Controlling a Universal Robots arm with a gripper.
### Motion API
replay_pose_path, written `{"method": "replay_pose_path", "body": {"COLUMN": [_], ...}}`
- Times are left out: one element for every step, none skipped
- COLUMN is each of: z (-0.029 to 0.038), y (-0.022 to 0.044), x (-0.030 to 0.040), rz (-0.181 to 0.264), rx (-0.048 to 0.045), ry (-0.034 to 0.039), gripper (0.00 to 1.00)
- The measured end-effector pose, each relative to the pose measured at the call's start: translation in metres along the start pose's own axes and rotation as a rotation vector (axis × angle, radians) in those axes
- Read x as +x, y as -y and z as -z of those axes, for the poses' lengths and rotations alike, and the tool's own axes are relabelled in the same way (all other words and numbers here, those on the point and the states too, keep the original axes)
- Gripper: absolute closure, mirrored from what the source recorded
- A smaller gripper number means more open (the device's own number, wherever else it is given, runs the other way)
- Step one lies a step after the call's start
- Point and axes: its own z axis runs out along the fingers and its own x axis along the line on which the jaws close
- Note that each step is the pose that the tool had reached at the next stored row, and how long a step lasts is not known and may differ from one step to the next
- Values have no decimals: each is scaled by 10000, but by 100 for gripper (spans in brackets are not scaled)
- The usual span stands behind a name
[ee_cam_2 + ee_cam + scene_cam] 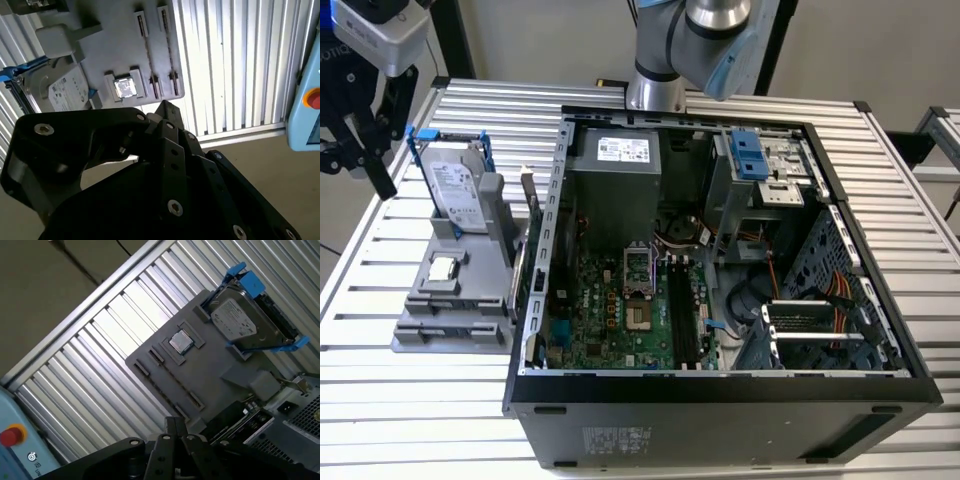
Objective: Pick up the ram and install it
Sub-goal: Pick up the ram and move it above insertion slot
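Exterior view: end effector (pixel 375 170) beside hard drive (pixel 455 190), grip state unclear. First wrist view: maybe ram (pixel 235 422) by case (pixel 295 420).

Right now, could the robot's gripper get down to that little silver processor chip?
Probably yes: the processor chip lies uncovered on the grey holder, the gripper hangs in open air nearby, and the hard drive stands clear to one side.

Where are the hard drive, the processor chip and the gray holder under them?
hard drive (pixel 455 190), exterior view, labelled face.
processor chip (pixel 180 341), first wrist view, silver lid's middle.
gray holder (pixel 210 375), first wrist view, bare plate.
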Motion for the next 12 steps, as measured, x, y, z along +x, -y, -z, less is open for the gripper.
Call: {"method": "replay_pose_path", "body": {"z": [0, 0, 0, 0, -1, -1, -1, -1, 0, 0, 0, -1], "y": [0, 0, 0, 0, 0, 0, 0, 0, 0, 1, 1, 0], "x": [0, 0, 1, 1, 1, 1, 1, 1, 0, 0, 0, 1], "rz": [66, 135, 193, 239, 280, 319, 358, 396, 437, 480, 521, 563], "rx": [-1, -1, -1, -1, -1, 1, 2, 2, 4, 5, 5, 6], "ry": [0, -2, -4, -5, -6, -7, -9, -11, -14, -17, -18, -19], "gripper": [100, 100, 100, 100, 100, 100, 100, 100, 100, 100, 100, 100]}}
